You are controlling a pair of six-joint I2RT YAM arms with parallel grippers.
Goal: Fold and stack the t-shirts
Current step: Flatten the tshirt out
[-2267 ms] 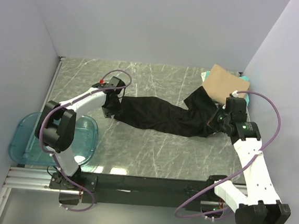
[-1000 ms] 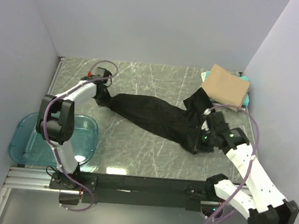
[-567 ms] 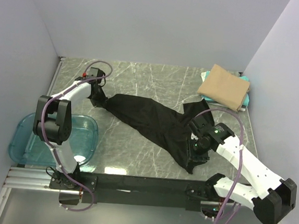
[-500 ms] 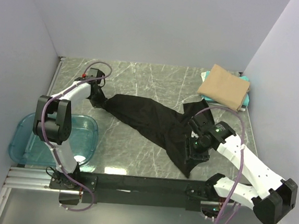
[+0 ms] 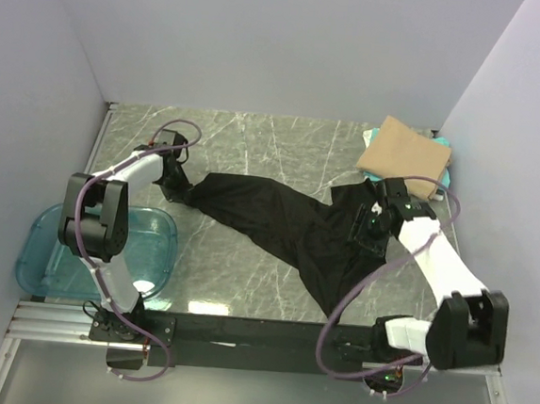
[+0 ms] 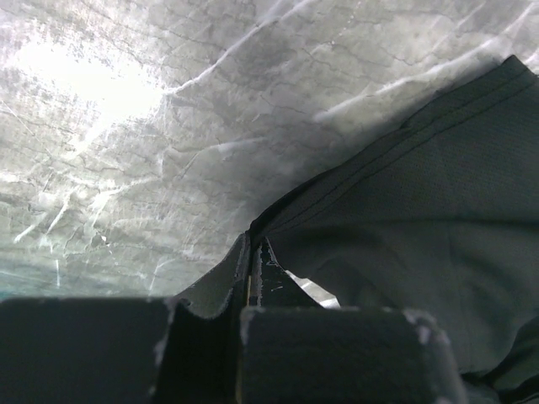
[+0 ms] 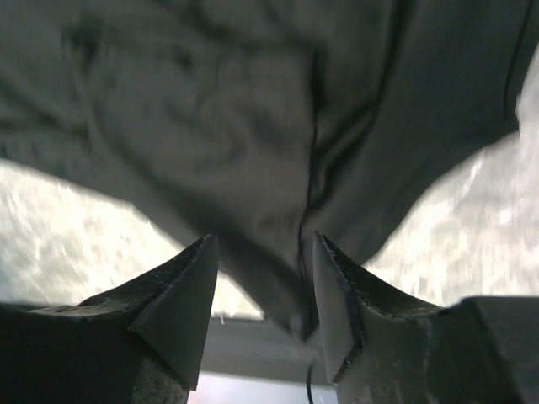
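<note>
Left tool [image 6: 251,252] grips shirt [image 6: 404,219] (marble tabletop [image 6: 168,126], lilac walls [image 5: 265,41]).

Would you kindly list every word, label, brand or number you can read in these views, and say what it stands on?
None can be read: the black t-shirt, the tan t-shirt and the blue tub are all plain, with no legible print in any view.

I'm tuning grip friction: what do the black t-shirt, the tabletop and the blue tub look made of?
Black t-shirt: soft matte knit cloth, going by limp folds and stitched hems. Tabletop: glossy grey veined marble look, possibly laminate; it mirrors light. Tub: smooth translucent blue plastic, probably rigid.
</note>
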